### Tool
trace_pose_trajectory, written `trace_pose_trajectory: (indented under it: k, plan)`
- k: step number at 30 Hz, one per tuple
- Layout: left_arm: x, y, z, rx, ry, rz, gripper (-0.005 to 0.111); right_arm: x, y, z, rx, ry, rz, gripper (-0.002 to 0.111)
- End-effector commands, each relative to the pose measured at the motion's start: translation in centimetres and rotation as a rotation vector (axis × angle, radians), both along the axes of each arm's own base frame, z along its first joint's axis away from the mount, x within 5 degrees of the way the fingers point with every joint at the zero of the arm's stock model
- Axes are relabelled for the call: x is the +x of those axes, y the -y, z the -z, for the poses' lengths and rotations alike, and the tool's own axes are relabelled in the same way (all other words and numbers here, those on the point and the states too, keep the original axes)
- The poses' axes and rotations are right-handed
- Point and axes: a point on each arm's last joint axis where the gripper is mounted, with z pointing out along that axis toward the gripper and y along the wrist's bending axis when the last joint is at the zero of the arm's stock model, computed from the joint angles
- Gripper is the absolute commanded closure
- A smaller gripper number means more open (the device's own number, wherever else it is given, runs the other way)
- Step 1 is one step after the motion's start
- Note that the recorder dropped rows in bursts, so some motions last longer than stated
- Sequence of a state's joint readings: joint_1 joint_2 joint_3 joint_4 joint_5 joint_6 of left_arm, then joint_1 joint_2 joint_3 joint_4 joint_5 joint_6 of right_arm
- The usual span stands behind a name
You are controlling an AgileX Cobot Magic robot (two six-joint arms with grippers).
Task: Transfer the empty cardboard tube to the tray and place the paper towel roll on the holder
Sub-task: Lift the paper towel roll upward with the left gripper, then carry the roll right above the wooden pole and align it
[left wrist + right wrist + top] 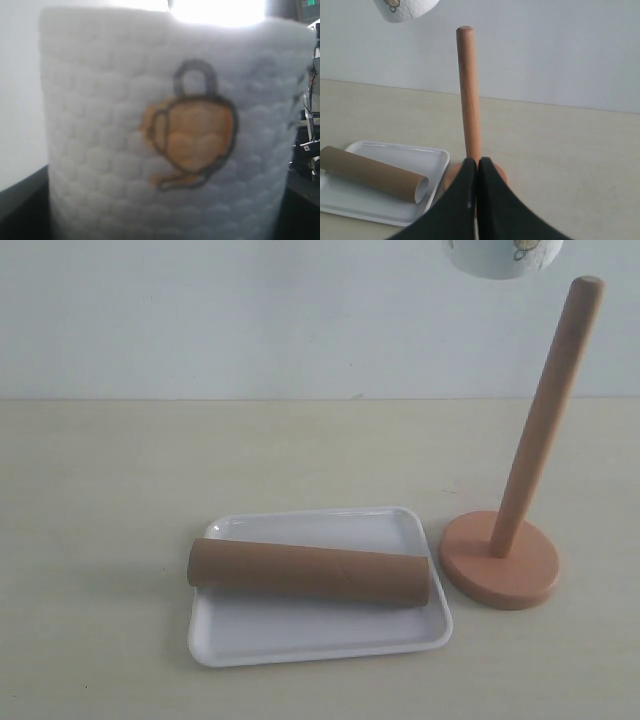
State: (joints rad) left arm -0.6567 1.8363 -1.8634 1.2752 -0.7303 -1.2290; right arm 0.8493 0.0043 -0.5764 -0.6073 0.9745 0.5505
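Observation:
The empty cardboard tube (310, 573) lies across the white tray (320, 638), also seen as the tube (370, 172) on the tray (400, 150) in the right wrist view. The wooden holder (545, 415) stands right of the tray with its dowel bare. The paper towel roll (497, 254) hangs in the air, above and slightly left of the dowel top. It fills the left wrist view as the roll (165, 140), held by my left gripper (160, 220), whose dark fingers (20, 205) only show at the edges. My right gripper (477, 165) is shut and empty, in front of the holder (469, 90).
The holder's round base (500, 562) sits close to the tray's right rim. Pale tabletop (100, 490) stretches left of the tray and a plain wall rises behind. Neither arm shows in the exterior view.

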Motion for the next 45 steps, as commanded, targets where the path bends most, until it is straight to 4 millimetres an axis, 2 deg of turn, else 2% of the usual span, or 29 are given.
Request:
trace_pose_trajectory:
  k: [1, 7, 12, 20, 26, 30, 37, 41, 45]
  plan:
    - [-0.6, -0.1, -1.6, -0.050, -0.015, 0.002, 0.103, -0.1, 0.1, -0.2, 0.002, 0.015, -0.001, 0.108]
    - [-0.7, 1.3, -2.5, -0.085, -0.022, 0.024, 0.103, -0.1, 0.1, -0.2, 0.002, 0.015, 0.001, 0.108]
    - [-0.1, 3.2, -1.4, -0.079, -0.046, 0.026, 0.103, -0.1, 0.1, -0.2, 0.002, 0.015, 0.001, 0.108]
    - [1.9, 4.8, 0.8, -0.050, -0.100, -0.006, 0.103, -0.1, 0.1, -0.2, 0.002, 0.015, 0.001, 0.108]
    - [2.8, 5.3, 2.0, -0.035, -0.134, -0.038, 0.103, -0.1, 0.1, -0.2, 0.002, 0.015, 0.001, 0.108]
    - [2.9, 5.3, 1.8, -0.045, -0.155, -0.050, 0.103, -0.1, 0.1, -0.2, 0.002, 0.015, 0.001, 0.108]
    - [2.4, 4.9, -0.3, -0.074, -0.198, -0.019, 0.103, -0.1, 0.1, -0.2, 0.002, 0.015, 0.001, 0.108]
    - [2.6, 5.0, 0.2, -0.011, -0.257, -0.042, 0.103, -0.1, 0.1, -0.2, 0.002, 0.015, 0.001, 0.108]
    - [2.4, 5.4, 0.7, 0.041, -0.239, -0.057, 0.103, -0.1, 0.1, -0.2, 0.002, 0.015, 0.001, 0.108]
